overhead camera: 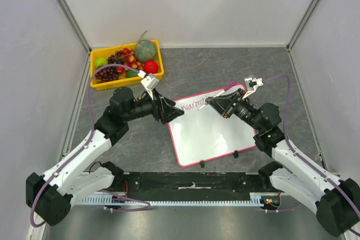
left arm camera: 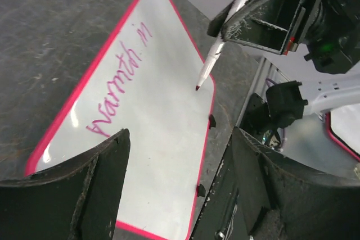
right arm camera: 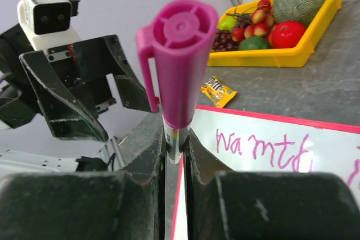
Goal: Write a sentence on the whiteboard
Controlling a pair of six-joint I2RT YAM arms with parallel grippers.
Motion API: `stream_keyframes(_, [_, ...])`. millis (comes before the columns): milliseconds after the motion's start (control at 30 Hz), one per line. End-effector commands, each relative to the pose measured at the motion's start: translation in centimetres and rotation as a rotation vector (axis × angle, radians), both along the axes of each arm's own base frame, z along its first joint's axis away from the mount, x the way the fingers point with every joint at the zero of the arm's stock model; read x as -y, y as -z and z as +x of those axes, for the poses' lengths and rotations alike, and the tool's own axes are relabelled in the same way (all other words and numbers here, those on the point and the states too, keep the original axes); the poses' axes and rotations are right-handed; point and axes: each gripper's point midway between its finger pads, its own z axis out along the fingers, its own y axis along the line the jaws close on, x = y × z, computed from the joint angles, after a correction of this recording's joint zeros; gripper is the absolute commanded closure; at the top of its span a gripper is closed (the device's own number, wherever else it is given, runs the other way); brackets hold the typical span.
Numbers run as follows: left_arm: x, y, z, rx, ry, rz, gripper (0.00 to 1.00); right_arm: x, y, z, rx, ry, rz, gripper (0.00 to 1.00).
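Right wrist view: if the magenta-capped marker (right arm camera: 180,54) slips in the clenched right tool (right arm camera: 175,145), the handwritten magenta sentence (right arm camera: 264,150) could skew.

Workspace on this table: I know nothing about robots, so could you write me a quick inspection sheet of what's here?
Surface: dark grey speckled tabletop.
Job's things: glossy white whiteboard with pink-red rim; magenta handwriting reads "Warmth in"; white marker with magenta cap.
Clutter: yellow plastic tray of fruit; small yellow sweet packet.
Grippers: left tool open, empty; right tool shut on the marker.
Cables: purple cables along both arms.
Surroundings: plain pale walls, metal corner posts.
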Motion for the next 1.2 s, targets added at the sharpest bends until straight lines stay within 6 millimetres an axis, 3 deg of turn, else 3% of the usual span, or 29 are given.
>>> stream_keyframes(0, [3.4, -3.3, -1.0, 0.126, 0.174, -0.071, 0.22, -0.9, -1.6, -1.2, 0.002, -0.085, 0.099, 1.00])
stream_keyframes(300, [7.5, -3.1, -0.6, 0.163, 0.280, -0.061, 0.28, -1.4, -1.2, -1.5, -0.046, -0.116, 0.125, 1.00])
stream_keyframes(600, [9.9, -1.4, -0.5, 0.133, 0.327, -0.058, 0.46, -1.5, -0.8, -1.4, -0.064, -0.120, 0.137, 1.00])
stream_keyframes(700, [10.5, -1.1, -0.5, 0.121, 0.344, -0.059, 0.60, -1.5, -0.8, -1.4, -0.065, -0.120, 0.137, 1.00])
stream_keyframes(800, [10.6, -0.9, -0.4, 0.117, 0.346, -0.060, 0.92, -1.6, -0.6, -1.3, -0.069, -0.119, 0.131, 1.00])
stream_keyframes(833, [10.5, -0.8, -0.4, 0.110, 0.340, -0.058, 0.98, -1.7, -0.5, -1.3, -0.074, -0.122, 0.125, 1.00])
stream_keyframes(1033, [9.5, -0.7, -0.5, 0.116, 0.283, -0.062, 0.98, -1.9, 0.3, -1.0, -0.089, -0.121, 0.087, 0.99])
stream_keyframes(1167, [8.6, -1.1, -0.7, 0.118, 0.250, -0.047, 0.98, -2.4, 0.2, -0.8, -0.095, -0.146, 0.072, 0.84])
